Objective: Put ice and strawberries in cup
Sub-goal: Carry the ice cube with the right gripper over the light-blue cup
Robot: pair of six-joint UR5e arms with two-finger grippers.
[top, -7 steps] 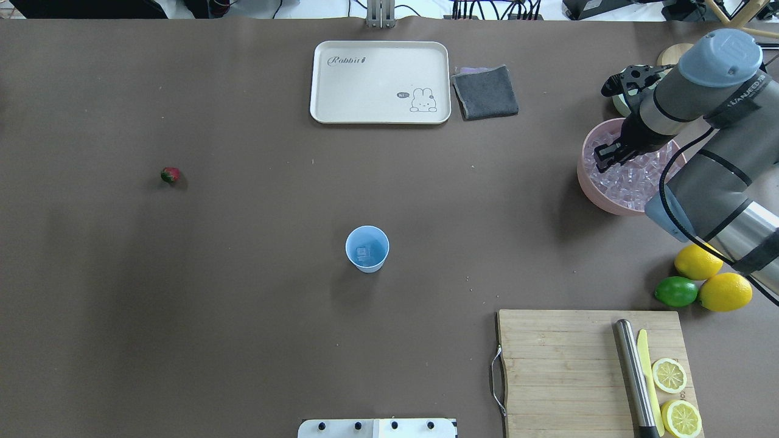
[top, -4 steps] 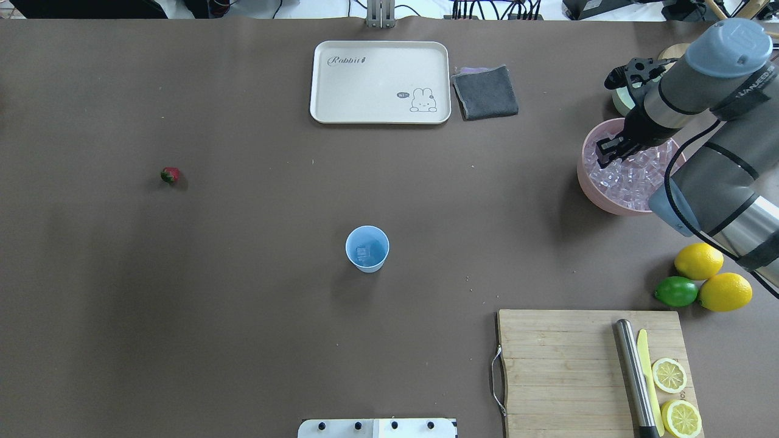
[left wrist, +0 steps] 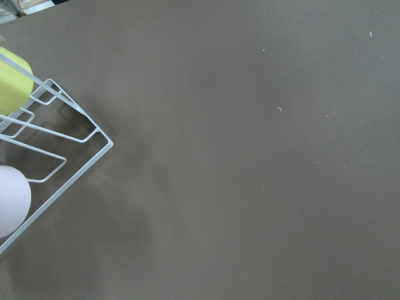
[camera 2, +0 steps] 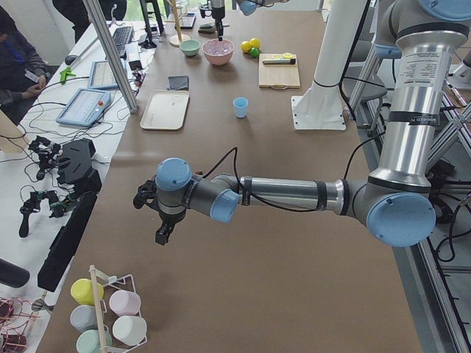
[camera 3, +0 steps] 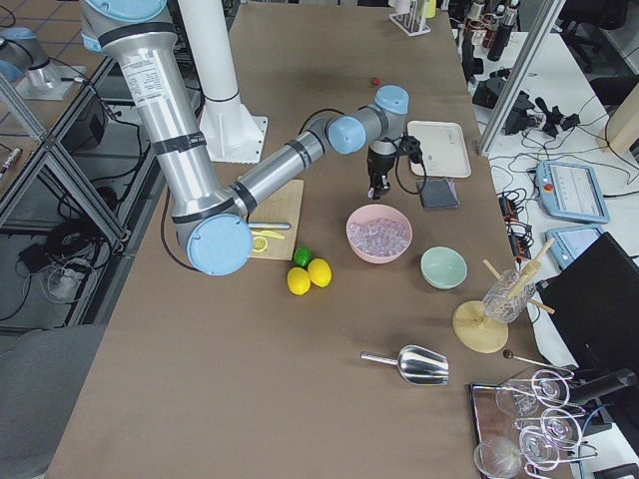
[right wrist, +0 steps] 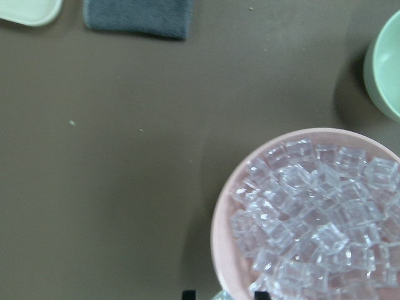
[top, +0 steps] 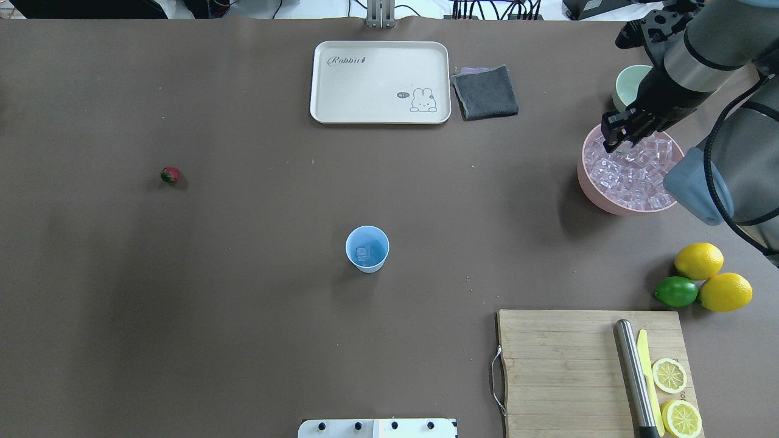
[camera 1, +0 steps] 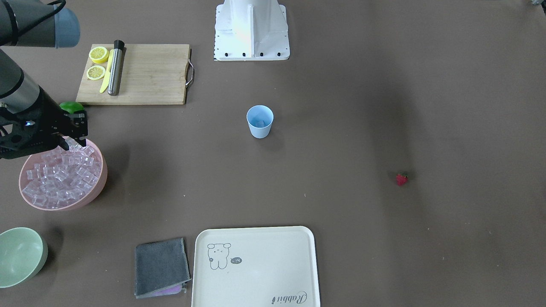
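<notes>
Ice (top: 611, 146) pinched in right gripper (top: 613, 136), over bowl (top: 586, 182).

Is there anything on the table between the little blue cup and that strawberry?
No. In the overhead view, only bare brown table runs from the cup to the strawberry.

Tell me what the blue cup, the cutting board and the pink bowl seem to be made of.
Cup: probably plastic, smooth and matt, even light blue.
Cutting board: wood or bamboo, unpainted, with visible joined strips.
Pink bowl: likely plastic, matt, uniform colour; ceramic is not excluded.
</notes>
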